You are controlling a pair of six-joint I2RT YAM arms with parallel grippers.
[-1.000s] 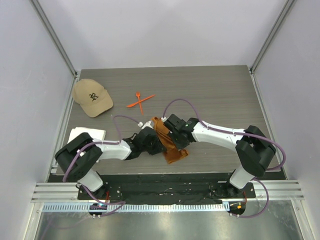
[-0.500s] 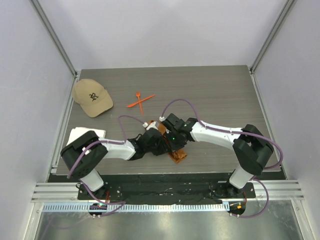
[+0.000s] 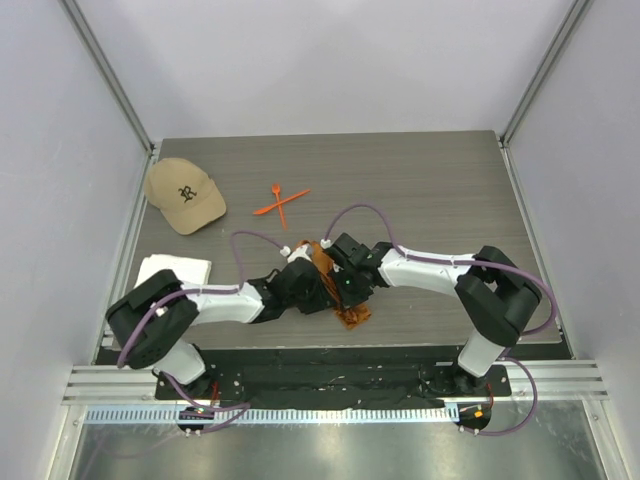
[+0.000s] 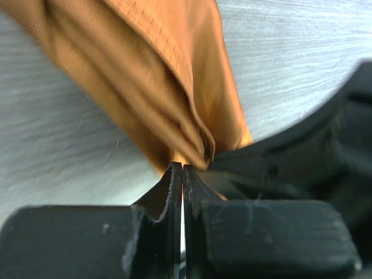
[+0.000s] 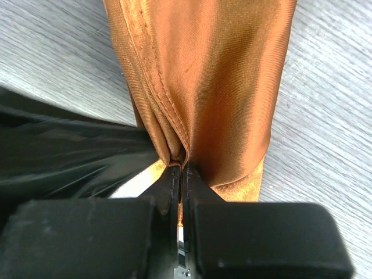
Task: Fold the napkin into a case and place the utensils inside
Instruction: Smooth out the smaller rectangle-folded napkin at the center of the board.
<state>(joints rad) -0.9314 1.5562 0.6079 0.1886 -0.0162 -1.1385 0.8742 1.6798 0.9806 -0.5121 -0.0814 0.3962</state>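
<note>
Vs 1 s ago: napkin (image 3: 351,316) shows less. The long strip is now bunched low, mostly under both hands, at the near-centre of the counter (image 3: 430,190). Cap (image 3: 185,195), utensils (image 3: 280,202) and white towel (image 3: 172,270) unmoved.

Left hand (image 4: 182,172): pressed together, empty, a napkin fold by its tips. Right hand (image 5: 182,170): pressed together, pinching a gathered hem. The hands sit right beside each other.

Hidden: napkin mid-part covered in top view; wrist views crop its far end.

Count: 1 napkin, 2 utensils (crossed, well apart beyond it), 1 cap, 1 towel.
</note>
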